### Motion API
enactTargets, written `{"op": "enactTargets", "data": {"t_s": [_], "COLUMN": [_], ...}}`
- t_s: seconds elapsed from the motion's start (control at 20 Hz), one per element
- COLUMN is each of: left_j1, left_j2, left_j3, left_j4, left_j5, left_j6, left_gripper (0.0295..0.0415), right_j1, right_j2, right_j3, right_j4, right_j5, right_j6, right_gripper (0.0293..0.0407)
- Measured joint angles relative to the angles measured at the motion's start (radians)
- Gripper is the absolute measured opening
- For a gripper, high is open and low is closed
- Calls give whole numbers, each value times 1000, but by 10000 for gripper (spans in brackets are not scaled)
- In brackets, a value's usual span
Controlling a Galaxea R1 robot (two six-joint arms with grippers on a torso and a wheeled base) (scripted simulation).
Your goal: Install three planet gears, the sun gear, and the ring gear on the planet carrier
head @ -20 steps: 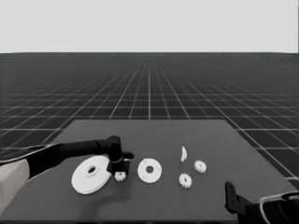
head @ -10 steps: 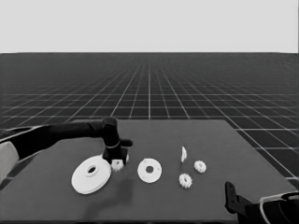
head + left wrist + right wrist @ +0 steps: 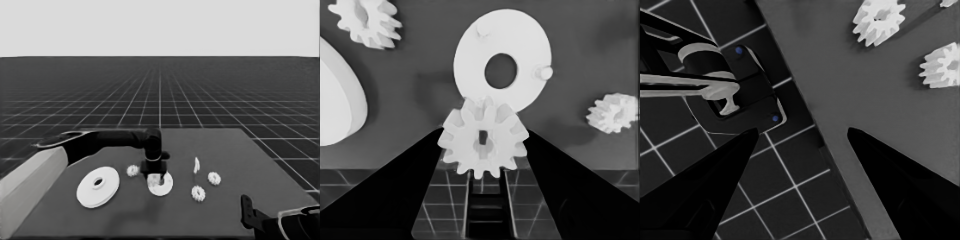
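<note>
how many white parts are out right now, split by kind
small toothed gears: 4, one held in the left gripper, the others at
larger round part: 1
smaller round part: 1
thin white piece: 1
total: 7

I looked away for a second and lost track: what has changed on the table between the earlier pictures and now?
The left gripper picked up a planet gear from beside the larger round part, carried it rightward, and now holds it over the smaller round part. Another planet gear is now visible where the gripper was. The other two gears, the thin white piece and the parked right gripper stayed put.
</note>
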Motion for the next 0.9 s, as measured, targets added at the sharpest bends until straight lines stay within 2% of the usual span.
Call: {"op": "enactTargets", "data": {"t_s": [0.1, 0.15, 0.25, 0.6, 0.7, 0.75, 0.9], "left_j1": [0, 67, 139, 170, 170, 170, 171], "left_j2": [3, 9, 17, 23, 23, 23, 23], "left_j3": [-3, -32, -75, -102, -102, -102, -102], "left_j4": [0, 72, 137, 168, 169, 169, 169], "left_j5": [0, -6, -20, -31, -31, -31, -31], "left_j6": [0, 22, 52, 70, 70, 70, 70], "left_gripper": [312, 312, 312, 312, 372, 381, 385], "right_j1": [0, 0, 0, 0, 0, 0, 0], "right_j2": [0, 0, 0, 0, 0, 0, 0], "right_j3": [0, 0, 0, 0, 0, 0, 0], "right_j4": [0, 0, 0, 0, 0, 0, 0], "right_j5": [0, 0, 0, 0, 0, 0, 0], "right_j6": [0, 0, 0, 0, 0, 0, 0], "right_gripper": [385, 385, 385, 385, 385, 385, 385]}}
